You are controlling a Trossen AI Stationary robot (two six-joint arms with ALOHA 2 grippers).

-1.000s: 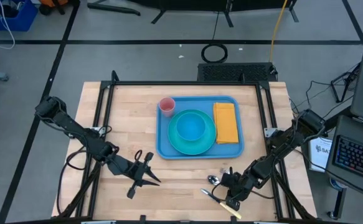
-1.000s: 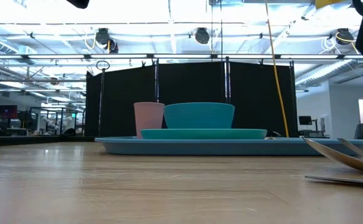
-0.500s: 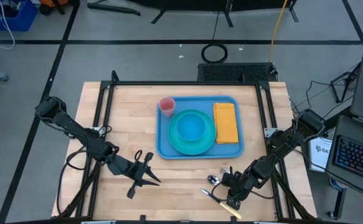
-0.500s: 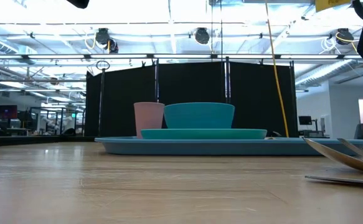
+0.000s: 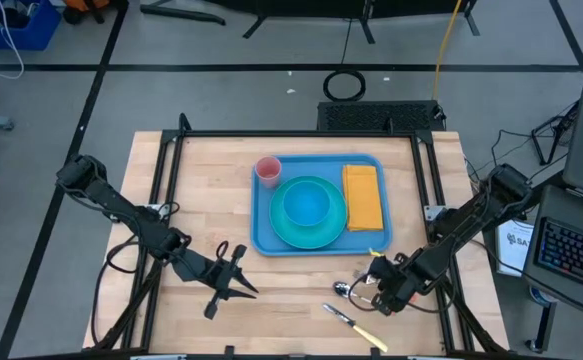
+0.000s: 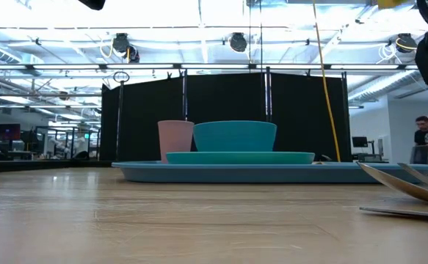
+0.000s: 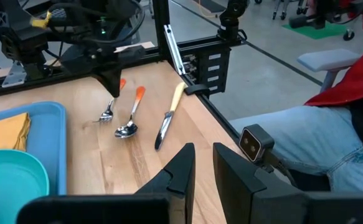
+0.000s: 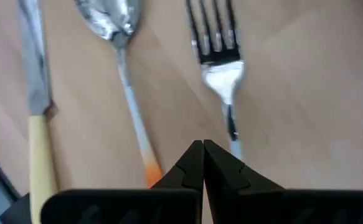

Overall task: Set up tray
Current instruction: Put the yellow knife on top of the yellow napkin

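Note:
The blue tray [image 5: 320, 204] lies mid-table and carries a pink cup [image 5: 268, 169], a turquoise plate with a bowl [image 5: 307, 209] and an orange napkin [image 5: 364, 196]. A fork [image 8: 215, 48], a spoon [image 8: 114, 38] and a yellow-handled knife [image 5: 356, 323] lie on the wood near the table's right near corner. My right gripper [image 8: 203, 163] is shut and hovers low between the spoon's and the fork's handles. My left gripper [image 5: 233, 282] waits open over the table's near left part. My right gripper points down at the wood with its shut fingers beside the fork's handle [image 8: 231, 132]. One finger [image 8: 221, 171] hides the handle's farther run. Whether the gripper touches the fork, I cannot tell.
Bare wood lies between the tray and the near edge [image 5: 291, 290]. In the left wrist view a seated person's leg [image 7: 306, 137] shows just past the table's right edge, by the metal frame rail [image 7: 175, 50]. In the low view the spoon [image 6: 412, 187] sits at the right.
My right gripper has moved from over the knife toward the table's far edge and a little right, stopping by the fork and spoon. The knife now shows in full and lies where it was. Tray, dishes and my left arm kept still.

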